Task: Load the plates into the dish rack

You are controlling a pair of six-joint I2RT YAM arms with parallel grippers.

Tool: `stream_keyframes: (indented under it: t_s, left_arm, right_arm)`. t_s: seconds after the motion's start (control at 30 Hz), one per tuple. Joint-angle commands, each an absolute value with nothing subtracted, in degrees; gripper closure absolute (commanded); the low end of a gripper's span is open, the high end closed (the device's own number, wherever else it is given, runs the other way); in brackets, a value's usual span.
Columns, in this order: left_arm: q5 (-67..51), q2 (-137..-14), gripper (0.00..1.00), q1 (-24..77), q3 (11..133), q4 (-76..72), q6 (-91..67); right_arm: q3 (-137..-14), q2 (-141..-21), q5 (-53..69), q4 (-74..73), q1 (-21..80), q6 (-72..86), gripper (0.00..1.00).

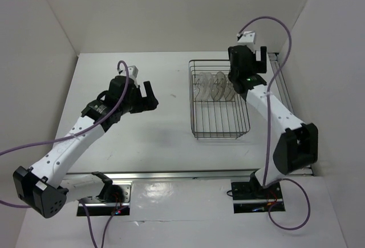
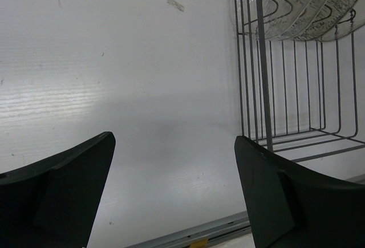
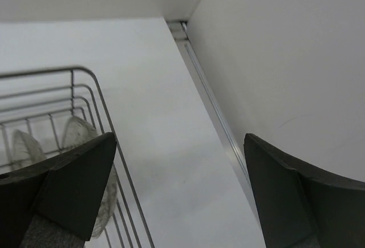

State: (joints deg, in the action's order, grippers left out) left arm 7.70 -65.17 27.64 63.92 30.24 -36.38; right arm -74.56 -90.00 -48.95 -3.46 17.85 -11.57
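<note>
1. Right gripper (image 3: 179, 162): jaws apart, empty, over 1 o'clock corner of dish rack (image 1: 220, 136)
2. Left gripper (image 2: 174, 162): jaws apart, empty, 9 o'clock of rack
3. Plates (image 1: 212, 84): on edge in the rack's 12 o'clock end

place: robot lab cell | white panels (image 1: 40, 31) are boxing in the table (image 1: 154, 139) | purple cables (image 1: 268, 18) are trailing off rail-mounted arms (image 1: 74, 139)

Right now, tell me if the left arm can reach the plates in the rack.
Probably, but only from above. The left gripper hangs open over the table, left of the dish rack, whose wire wall stands between it and the plates. The right gripper hovers near them and may crowd it.
</note>
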Motion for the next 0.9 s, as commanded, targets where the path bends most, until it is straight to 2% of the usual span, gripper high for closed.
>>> stream_keyframes:
  t_s: [0.0,0.13,0.27,0.43,0.63,0.87]
  left_arm:
    - [9.58,-66.71,0.0,27.6,68.11,31.29,-35.6]
    - [10.28,-66.19,0.0,27.07,67.5,31.2,-35.6]
    - [12.82,-67.23,0.0,27.07,69.94,33.22,-34.11]
    - [12.14,-71.71,0.0,22.86,79.35,37.44,-30.94]
    - [6.07,-75.05,0.0,11.09,89.28,39.63,-25.41]
    - [-0.25,-73.05,0.0,3.79,85.53,36.58,-26.19]
  right_arm:
    - [-78.05,-82.0,-43.61,-7.21,16.88,-7.47,0.0]
    - [-81.29,-87.1,-44.49,-13.51,15.73,-2.83,0.0]
    - [-81.29,-78.35,-32.45,-14.23,14.85,5.34,0.0]
    - [-84.46,-68.66,-28.05,-23.02,13.36,10.19,0.0]
    - [-82.89,-60.83,-25.4,-34.96,12.74,12.39,0.0]
    - [-77.43,-52.13,-25.39,-36.91,13.27,11.69,0.0]
